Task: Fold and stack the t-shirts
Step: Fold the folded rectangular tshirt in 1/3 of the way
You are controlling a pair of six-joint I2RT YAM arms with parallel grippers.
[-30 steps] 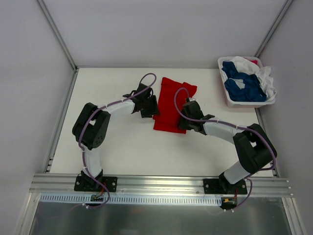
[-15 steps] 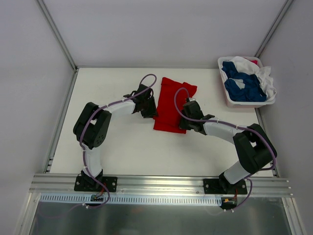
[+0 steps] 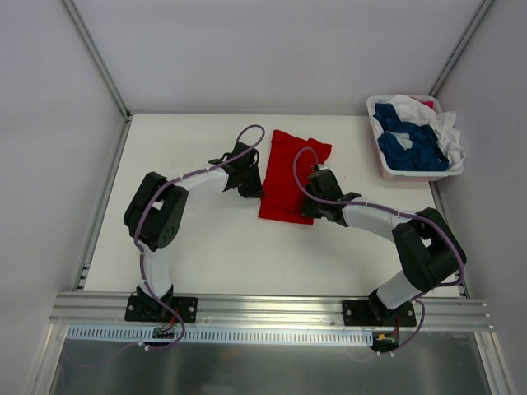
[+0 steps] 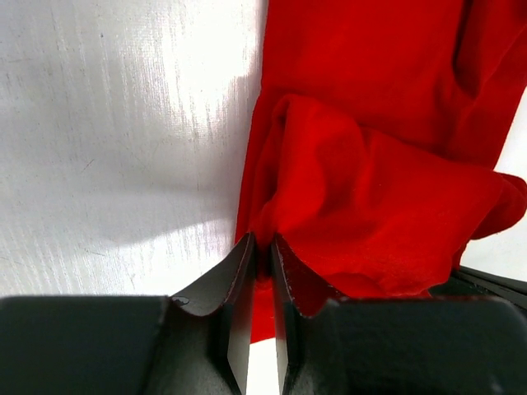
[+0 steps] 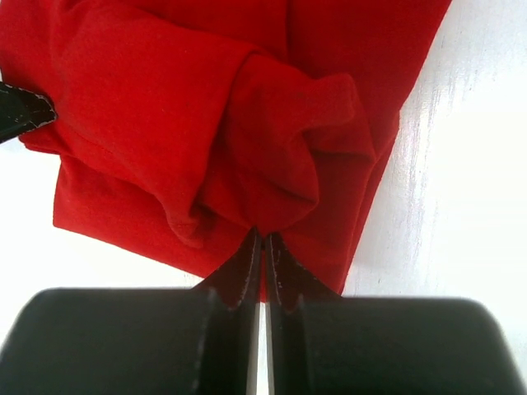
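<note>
I'm seeing a flat white tabletop with a bright red cloth t-shirt mid-table and a white plastic basket in the far right corner.

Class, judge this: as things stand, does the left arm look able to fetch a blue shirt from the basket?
Probably not: the left gripper is shut on the red shirt, and the basket sits far right, beyond the right arm.

The left arm reaches in to the left edge of the red t-shirt, elbow bent outward, and the left gripper is pinched closed on a fold there. The right arm mirrors it at the shirt's right edge, with the right gripper clamped on bunched cloth.
</note>
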